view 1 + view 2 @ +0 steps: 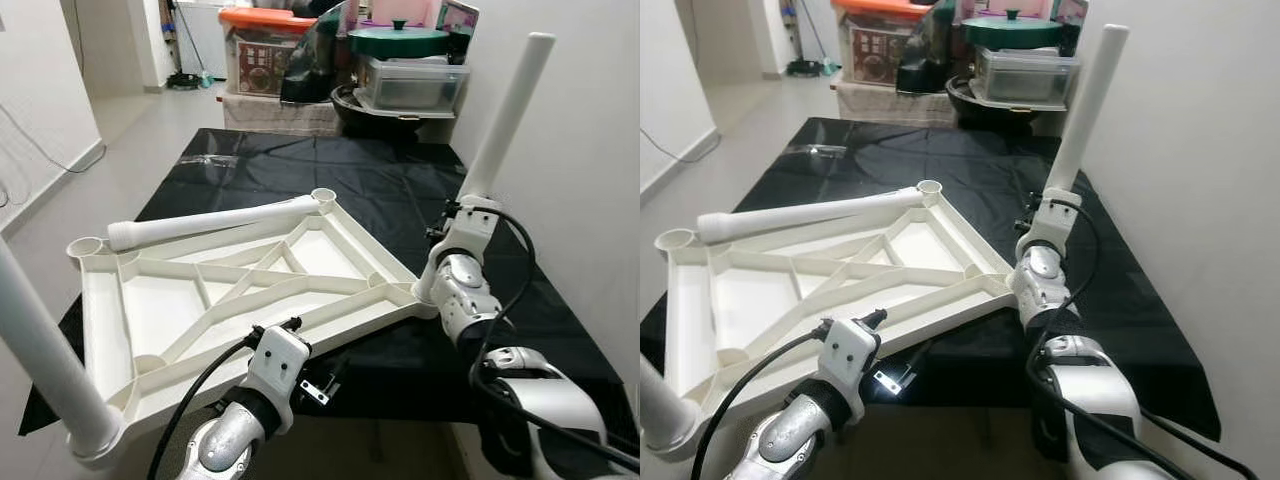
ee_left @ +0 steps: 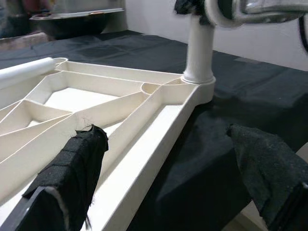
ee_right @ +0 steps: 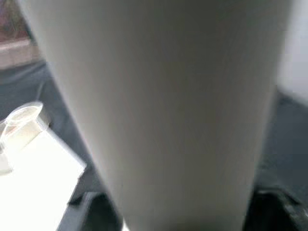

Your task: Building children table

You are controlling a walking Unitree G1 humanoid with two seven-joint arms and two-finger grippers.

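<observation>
Leg-fitting step in hand. Upturned white tabletop (image 1: 240, 290) lying ribs-up on the black-covered worktop (image 1: 400, 190). Right gripper (image 1: 1050, 215) pinching the upright leg (image 1: 505, 110) seated in the near right corner socket. Left gripper (image 2: 168, 178) at the near rim, fingers (image 2: 72, 168) spread. Loose leg (image 1: 215, 222) lying across the far edge. Likely next: pressing the held leg fully home, then fetching the loose one.

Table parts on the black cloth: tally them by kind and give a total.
Tabletop, upside down: 1
Legs standing in corner sockets: 2
Legs lying across the tabletop: 1
Total: 4
</observation>
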